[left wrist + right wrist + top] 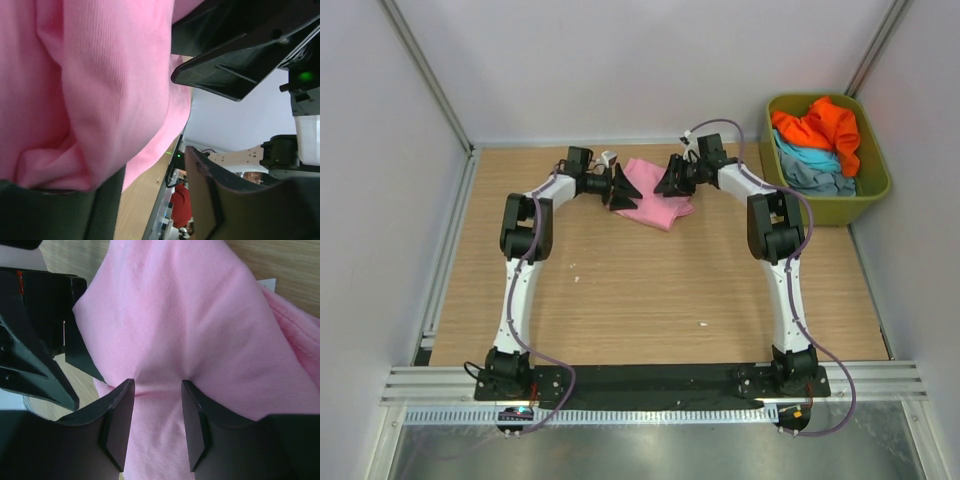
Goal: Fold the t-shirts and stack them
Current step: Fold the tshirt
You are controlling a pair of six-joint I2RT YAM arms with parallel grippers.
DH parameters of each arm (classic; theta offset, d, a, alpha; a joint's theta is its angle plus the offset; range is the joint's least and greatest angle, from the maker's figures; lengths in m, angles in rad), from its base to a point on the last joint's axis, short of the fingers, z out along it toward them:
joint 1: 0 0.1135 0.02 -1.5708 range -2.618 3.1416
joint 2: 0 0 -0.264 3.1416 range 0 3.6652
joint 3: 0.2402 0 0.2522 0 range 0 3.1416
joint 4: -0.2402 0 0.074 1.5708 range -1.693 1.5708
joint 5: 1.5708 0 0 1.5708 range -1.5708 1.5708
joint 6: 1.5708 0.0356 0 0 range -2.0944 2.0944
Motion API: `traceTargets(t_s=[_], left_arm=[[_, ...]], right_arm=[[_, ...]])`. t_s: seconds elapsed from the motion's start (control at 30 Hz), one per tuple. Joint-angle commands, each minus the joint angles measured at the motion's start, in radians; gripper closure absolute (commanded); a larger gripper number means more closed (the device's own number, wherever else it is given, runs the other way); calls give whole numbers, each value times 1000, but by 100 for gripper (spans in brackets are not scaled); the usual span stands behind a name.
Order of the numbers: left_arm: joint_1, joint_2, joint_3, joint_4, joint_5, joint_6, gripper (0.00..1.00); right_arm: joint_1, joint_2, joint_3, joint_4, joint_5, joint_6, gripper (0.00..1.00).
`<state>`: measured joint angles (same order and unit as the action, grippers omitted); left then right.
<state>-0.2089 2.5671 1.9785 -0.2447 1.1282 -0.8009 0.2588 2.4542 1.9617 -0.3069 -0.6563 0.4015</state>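
A pink t-shirt (656,197) lies bunched and partly folded at the back middle of the table, between my two grippers. My right gripper (672,178) (157,390) is opening over a thick fold of it (170,325); the cloth fills the gap and puckers at both fingertips. My left gripper (620,188) (152,165) stands open at the shirt's left edge. Pink cloth (90,90) drapes over one of its fingers (60,210), and bare table shows between the two. Orange (823,125), light blue (808,157) and grey-blue (825,180) t-shirts are heaped in the tub.
The olive-green tub (875,190) stands at the back right corner, beyond the right arm. White walls with metal rails close in the table (640,290) at the back and both sides. The two grippers face each other, a hand's width apart.
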Motion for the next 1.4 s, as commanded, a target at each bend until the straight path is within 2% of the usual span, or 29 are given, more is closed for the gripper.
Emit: traceTargets(t_s=[0.0,0.1,0.2,0.37,0.57,0.9,1.13,1.37], left_arm=[[22,51,90,-30,-73,78,44],[34,59,129,-47,-67,97,41],[48,-8,138,96,-4,-3,42],[89,-54,187,93,-19,19,40],[126,-5,262,-28,-54,156,38],[102,102,385,-208,-148,354,29],[100,93,375,-287,-197,445,28],[98,51,260,-352,-222,482,28]], right_arm=[[-1,5,29,-9,37,-43,51],[-1,9,28,-21,57,-61,51],[0,9,31,-23,58,-62,51],[10,14,34,-21,60,-64,51],[25,17,31,-24,60,-59,51],[36,-10,62,-55,67,-113,50],[46,-125,173,-55,181,-162,46],[100,-77,229,-51,135,-95,44]])
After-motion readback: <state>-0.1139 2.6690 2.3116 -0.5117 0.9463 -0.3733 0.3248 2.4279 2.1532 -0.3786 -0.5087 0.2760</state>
